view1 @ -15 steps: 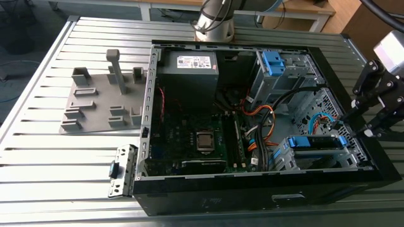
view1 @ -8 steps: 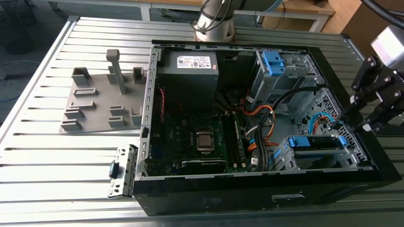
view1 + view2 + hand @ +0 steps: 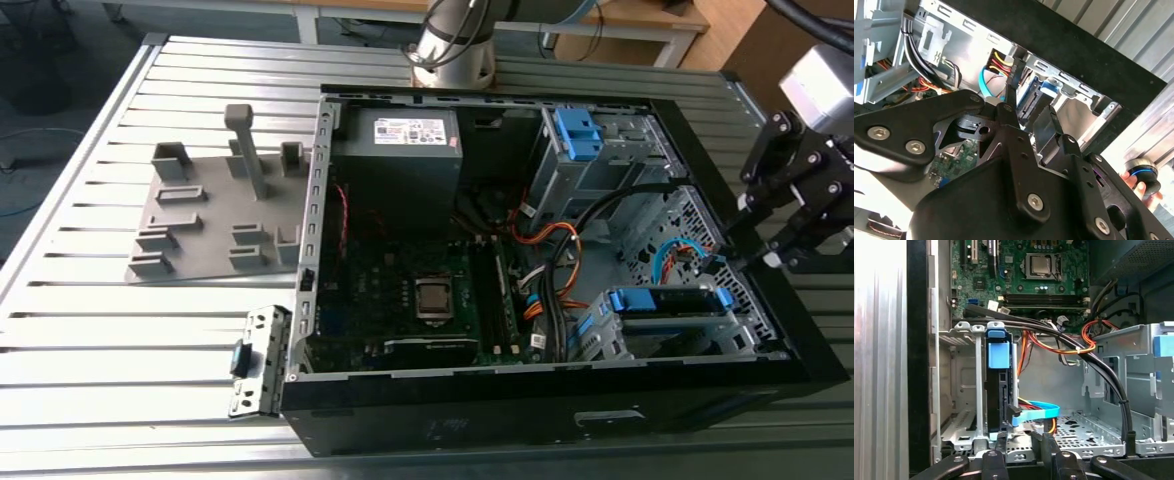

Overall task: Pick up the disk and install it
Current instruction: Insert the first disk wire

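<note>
Disk (image 3: 667, 300) sits seated in the case's lower bay (image 3: 627, 335); gripper (image 3: 747, 262) at its 2 o'clock (jaws: cannot tell). First wrist view shows the motherboard (image 3: 1024, 270); slatted metal table (image 3: 120, 340) beneath.

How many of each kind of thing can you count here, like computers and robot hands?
Case: 1
Grey plate with pegs: 1
Grey box: 1
Disk: 1
Gripper: 1
Total: 5
</note>
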### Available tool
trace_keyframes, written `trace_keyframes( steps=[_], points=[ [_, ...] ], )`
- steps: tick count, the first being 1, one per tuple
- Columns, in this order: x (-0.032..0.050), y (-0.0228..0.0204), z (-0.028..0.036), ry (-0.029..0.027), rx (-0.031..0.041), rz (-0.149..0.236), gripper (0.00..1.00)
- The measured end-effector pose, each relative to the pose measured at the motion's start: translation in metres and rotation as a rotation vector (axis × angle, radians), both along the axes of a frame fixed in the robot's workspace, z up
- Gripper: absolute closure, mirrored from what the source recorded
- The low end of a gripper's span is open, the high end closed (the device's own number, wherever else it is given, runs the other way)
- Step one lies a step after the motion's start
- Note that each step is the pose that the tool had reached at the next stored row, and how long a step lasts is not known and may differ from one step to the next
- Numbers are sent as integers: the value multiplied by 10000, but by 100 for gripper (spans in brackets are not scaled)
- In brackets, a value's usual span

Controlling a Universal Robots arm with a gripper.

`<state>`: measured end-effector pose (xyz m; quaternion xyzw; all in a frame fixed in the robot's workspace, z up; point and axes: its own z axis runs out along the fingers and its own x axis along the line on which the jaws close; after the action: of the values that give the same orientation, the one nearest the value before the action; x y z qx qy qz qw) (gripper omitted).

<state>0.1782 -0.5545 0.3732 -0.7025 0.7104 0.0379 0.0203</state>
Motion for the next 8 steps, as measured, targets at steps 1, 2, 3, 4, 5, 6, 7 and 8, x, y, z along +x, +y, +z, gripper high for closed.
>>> trace_keyframes(
  steps=[1,2,3,4,5,6,7,8],
  points=[
    [3,11,-1,0,-1,0,59],
    [6,24,-1,0,-3,0,59],
    [7,36,-2,0,-6,0,59],
    [9,48,-3,0,-5,0,59],
    [10,60,-3,0,-7,0,59],
    [11,71,-3,0,-8,0,59],
    [12,81,-4,0,-7,0,59],
    [12,92,-4,0,-8,0,59]
  ],
)
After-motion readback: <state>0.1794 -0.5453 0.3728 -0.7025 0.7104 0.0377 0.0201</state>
